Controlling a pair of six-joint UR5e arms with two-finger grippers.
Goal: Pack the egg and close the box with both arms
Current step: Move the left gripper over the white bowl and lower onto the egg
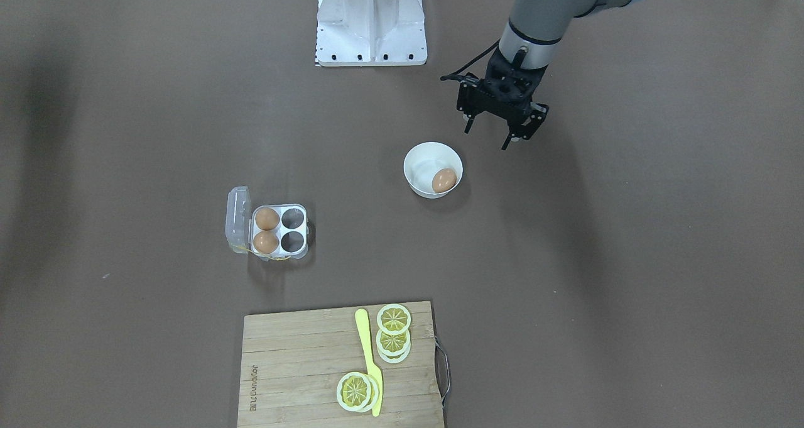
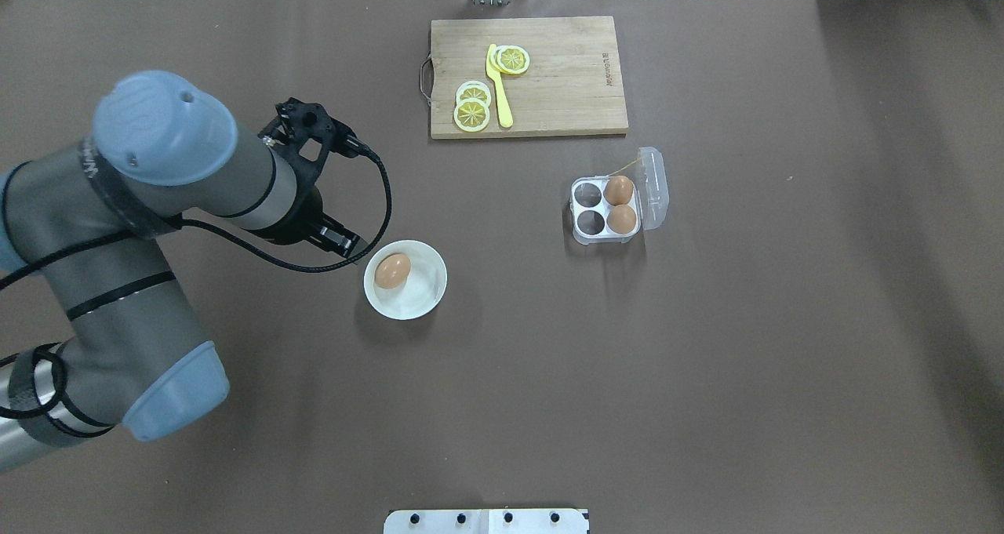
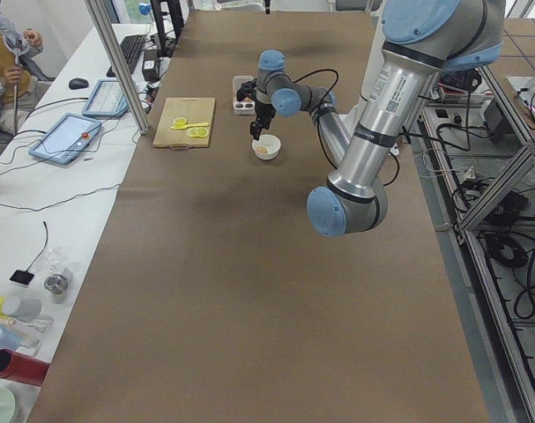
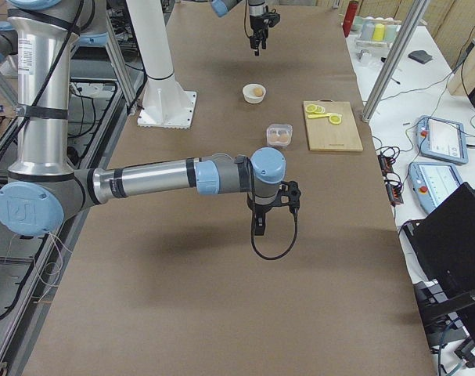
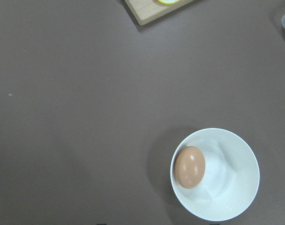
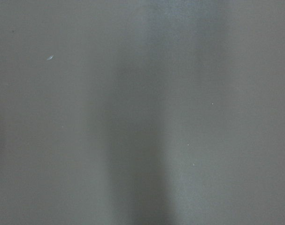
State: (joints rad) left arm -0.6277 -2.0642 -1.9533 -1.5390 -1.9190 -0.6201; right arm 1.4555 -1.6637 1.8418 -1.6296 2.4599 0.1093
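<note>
**Current state.** The left tool has its fingers spread and holds nothing. It hangs above the brown tabletop, just beside the round white bowl but not over it. The small light-brown egg to be packed lies in that bowl, against the wall on the left arm's side. The square clear-plastic egg box stands well apart from the bowl, with its hinged transparent lid swung open. Two of its cups hold eggs, and the two nearer the bowl are vacant. The right tool shows only in a side view, so you cannot tell whether it is spread or clenched.

**Probable faults.**

1. **Rim strike.** The egg sits close to the bowl wall, leaving little room for one finger. A descent slightly off line would likely tip or push the bowl.
2. **Lost grip.** The egg is smooth and rounded, and an off-centre pinch may squeeze it out sideways.
3. **Box shift.** The box looks light. Pressing the egg into a cup, or pushing the lid, may slide it unless the other arm steadies it.
4. **Lid jam.** An egg seated askew would probably stop the lid from latching.
</note>
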